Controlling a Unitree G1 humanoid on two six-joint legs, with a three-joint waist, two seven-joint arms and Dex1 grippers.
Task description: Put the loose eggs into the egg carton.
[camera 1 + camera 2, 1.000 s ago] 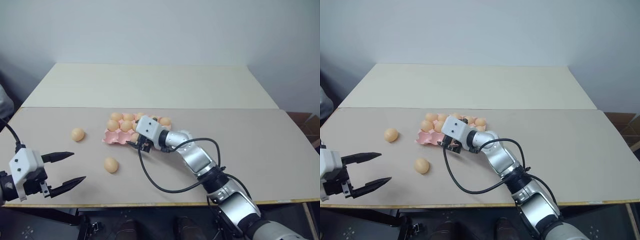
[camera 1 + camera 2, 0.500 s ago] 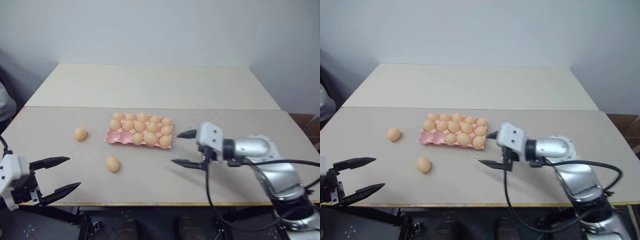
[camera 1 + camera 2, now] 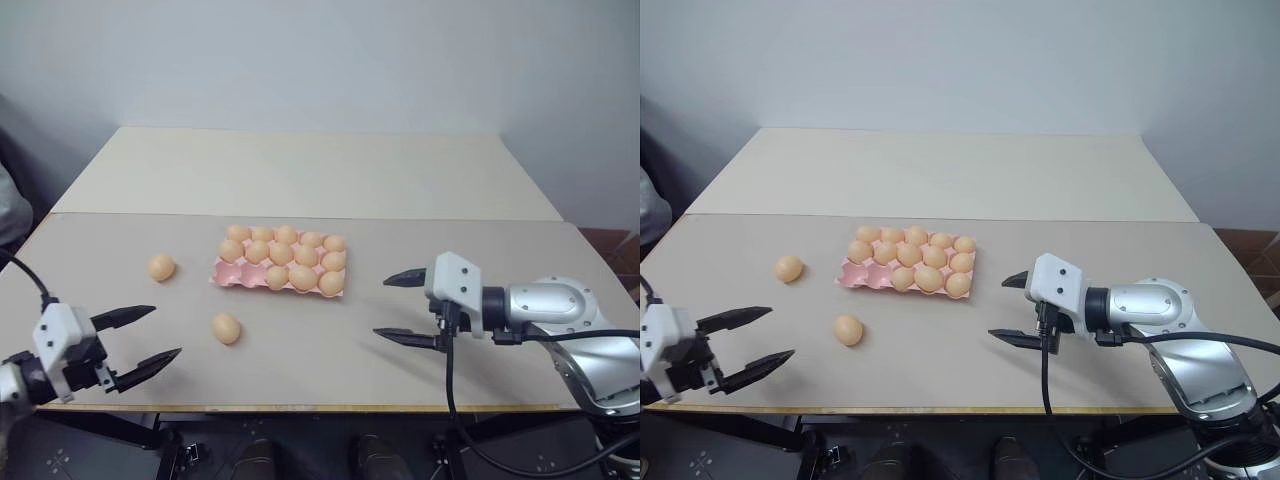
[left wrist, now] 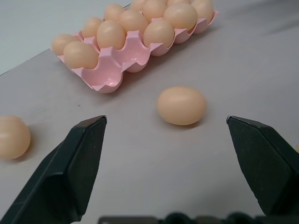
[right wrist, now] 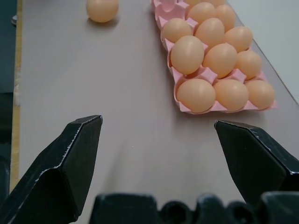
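On the bench [image 3: 500,370], two loose eggs [image 3: 226,328] lie left of the egg carton [image 3: 225,273]; my left end effector [image 3: 145,338] and right end effector [image 3: 400,308] hover spread wide, empty.

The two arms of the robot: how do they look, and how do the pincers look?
Each pincer, left pincer and right pincer, has two black, tapering, pointed fingers on a white boxy housing marked with small dark dots. The right arm is of rounded silver-grey segments with black joints, and a black cable loops beneath it.
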